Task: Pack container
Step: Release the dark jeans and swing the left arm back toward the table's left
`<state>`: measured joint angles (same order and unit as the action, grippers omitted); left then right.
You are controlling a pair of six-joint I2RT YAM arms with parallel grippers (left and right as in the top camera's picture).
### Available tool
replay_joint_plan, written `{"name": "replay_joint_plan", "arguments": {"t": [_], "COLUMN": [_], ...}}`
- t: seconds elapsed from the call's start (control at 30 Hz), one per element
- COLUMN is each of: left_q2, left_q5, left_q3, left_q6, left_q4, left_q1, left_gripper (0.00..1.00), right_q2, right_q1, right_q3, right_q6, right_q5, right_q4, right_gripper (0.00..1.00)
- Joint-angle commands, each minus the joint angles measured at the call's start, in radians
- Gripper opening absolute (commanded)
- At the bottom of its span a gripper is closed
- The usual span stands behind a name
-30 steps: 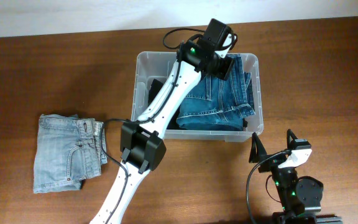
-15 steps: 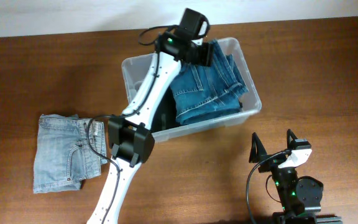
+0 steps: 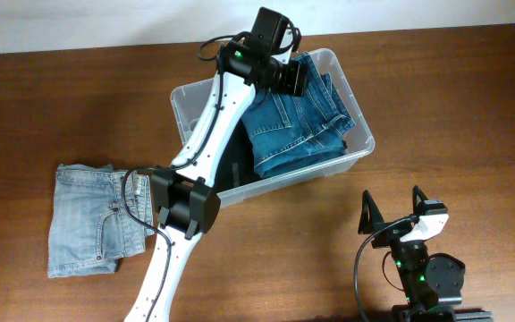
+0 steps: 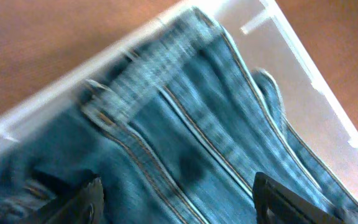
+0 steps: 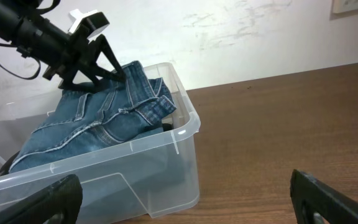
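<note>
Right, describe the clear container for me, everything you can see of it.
The container is a clear, colourless plastic bin, rectangular with rounded corners and a lipped rim. It stands upright on the wooden table, turned askew to the table's edge. Folded blue jeans fill much of it, with something dark beside them. The left arm reaches over it.

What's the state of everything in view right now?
container: upright, no lid, sitting askew on the table, partly filled.
dark blue jeans: folded, lying inside the container.
light denim garment: folded, flat on the table outside the container, not packed.
left gripper: open, above the dark blue jeans, holding nothing.
right gripper: open, empty, away from the container.
</note>
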<state>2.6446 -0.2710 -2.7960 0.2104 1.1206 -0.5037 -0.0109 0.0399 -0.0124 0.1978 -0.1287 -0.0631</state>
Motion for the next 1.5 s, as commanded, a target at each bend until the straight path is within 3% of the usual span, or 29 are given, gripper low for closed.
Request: {"name": "replay_joint_plan", "arguments": {"t": [0.0, 0.37, 0.9, 1.1, 1.17, 1.27, 1.47], "left_q2": [0.009, 0.009, 0.008, 0.008, 0.008, -0.056, -0.183], "left_q5": [-0.103, -0.103, -0.103, -0.103, -0.092, 0.009, 0.237], "left_q3": [-0.018, -0.018, -0.036, -0.219, -0.325, -0.343, -0.343], "left_q6": [-0.027, -0.071, -0.093, -0.124, -0.149, -0.148, -0.148], "left_q4": [0.036, 0.146, 0.175, 0.227, 0.288, 0.348, 0.491], "left_q1": [-0.017, -0.12, -0.121, -0.117, -0.117, -0.1, -0.023], "left_gripper": [0.75, 0.75, 0.76, 0.77, 0.83, 0.92, 0.95], "right_q2": [0.008, 0.008, 0.008, 0.008, 0.008, 0.008, 0.008], "right_q1": [0.006, 0.006, 0.006, 0.006, 0.006, 0.006, 0.006], "right_q3": [0.007, 0.007, 0.007, 0.007, 0.007, 0.007, 0.007], "right_q6": [-0.01, -0.01, -0.01, -0.01, -0.01, -0.01, -0.01], "right_q5": [0.008, 0.008, 0.008, 0.008, 0.008, 0.008, 0.008], "right_q4": [-0.004, -0.004, -0.004, -0.004, -0.004, -0.004, -0.004], "right_gripper": [0.98, 0.98, 0.98, 0.98, 0.98, 0.98, 0.98]}}
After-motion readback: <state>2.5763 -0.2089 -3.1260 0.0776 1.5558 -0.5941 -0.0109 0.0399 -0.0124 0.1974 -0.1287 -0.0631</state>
